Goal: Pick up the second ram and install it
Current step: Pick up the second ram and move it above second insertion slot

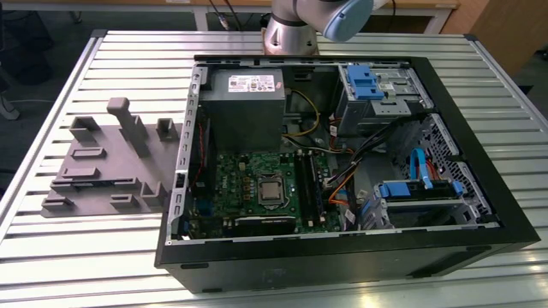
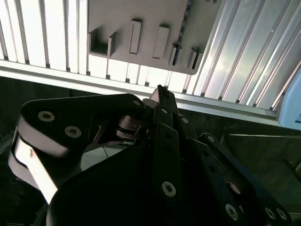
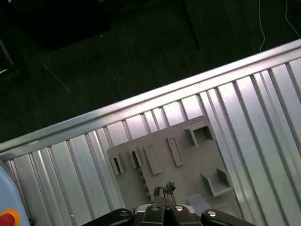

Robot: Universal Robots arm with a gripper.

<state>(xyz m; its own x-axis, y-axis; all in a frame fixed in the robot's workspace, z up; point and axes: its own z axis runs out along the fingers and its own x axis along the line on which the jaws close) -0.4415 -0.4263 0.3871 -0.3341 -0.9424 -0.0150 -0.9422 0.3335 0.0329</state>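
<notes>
One gripper is seen in both wrist views with its fingertips pressed together, closed, and nothing can be made out between them. It is poised above the ribbed table, close to the table's edge, with dark floor beyond that edge. Just ahead of the fingertips and below them, a grey holder is laid flat on the table, apart from the gripper. Raised blocks and narrow slots are carried on it. A thin, dark green-blue strip, taken for the ram, is stood on edge along one side of the holder, untouched by the gripper. In the exterior view the holder is found just beside an open case, on the exterior view's left of it. A motherboard is exposed inside the case. The arm's base is set at the table's far edge.
</notes>
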